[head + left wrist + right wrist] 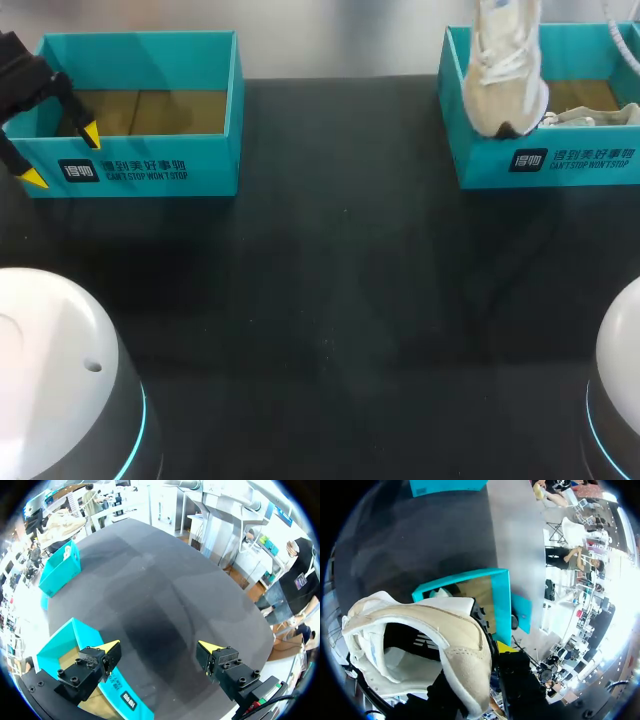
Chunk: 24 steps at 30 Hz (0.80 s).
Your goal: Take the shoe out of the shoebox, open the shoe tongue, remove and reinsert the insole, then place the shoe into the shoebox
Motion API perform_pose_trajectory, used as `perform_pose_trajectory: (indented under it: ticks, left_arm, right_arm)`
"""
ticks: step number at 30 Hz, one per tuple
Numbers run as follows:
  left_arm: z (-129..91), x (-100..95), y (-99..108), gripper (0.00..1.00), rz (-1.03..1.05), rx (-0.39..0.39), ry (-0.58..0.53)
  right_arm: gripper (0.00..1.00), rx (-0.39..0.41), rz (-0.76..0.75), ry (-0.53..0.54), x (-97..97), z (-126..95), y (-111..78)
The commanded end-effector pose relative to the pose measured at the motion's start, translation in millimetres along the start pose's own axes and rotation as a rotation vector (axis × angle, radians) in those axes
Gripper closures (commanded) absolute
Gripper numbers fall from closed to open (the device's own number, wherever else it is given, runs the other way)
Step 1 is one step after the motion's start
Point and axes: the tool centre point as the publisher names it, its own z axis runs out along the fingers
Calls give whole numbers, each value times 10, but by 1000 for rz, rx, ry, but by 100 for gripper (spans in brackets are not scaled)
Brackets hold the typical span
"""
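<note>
Nearest to me are the two white bases (50, 350) of the arms, one left and one right, on the black table (340, 300). The wide middle of the table is between them and the boxes.

At the far left stands the left shoebox (140, 170), teal with a brown floor. The left gripper (62, 155) hangs at its near left corner with its fingers spread wide and nothing between them. One yellow tip is over the box, the other is outside it.

At the far right stands the right shoebox (560, 165). The cream shoe (505, 70) is in the air over its left part, toe pointing down by the near wall. I cannot tell if the toe touches the wall. The right gripper (477, 670) pinches the shoe at the heel rim. A second shoe (592, 117) lies inside this box, to the right.
</note>
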Motion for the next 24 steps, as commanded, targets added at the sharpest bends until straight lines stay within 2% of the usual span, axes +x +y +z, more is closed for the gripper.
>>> perform_pose_trajectory:
  ticks: [1,15,16,17,19,21,24]
  left_arm:
    - [-7,-5,9,0,1,-1,4]
    - [-7,-5,9,0,1,-1,4]
    - [-7,-5,9,0,1,-1,4]
    - [-7,-5,9,0,1,-1,4]
    - [-7,-5,9,0,1,-1,4]
    - [-7,-5,9,0,1,-1,4]
    - [-7,-5,9,0,1,-1,4]
  right_arm:
    - [100,-5,-2,27,-186,105,10]
    - [100,-5,-2,27,-186,105,10]
    - [100,-14,25,27,-286,194,-56]
    - [100,27,13,8,-367,261,-94]
    - [100,10,4,-9,-598,414,-228]
    - [100,33,-20,-33,-765,519,-349]
    - [100,-17,4,-33,-957,646,-527]
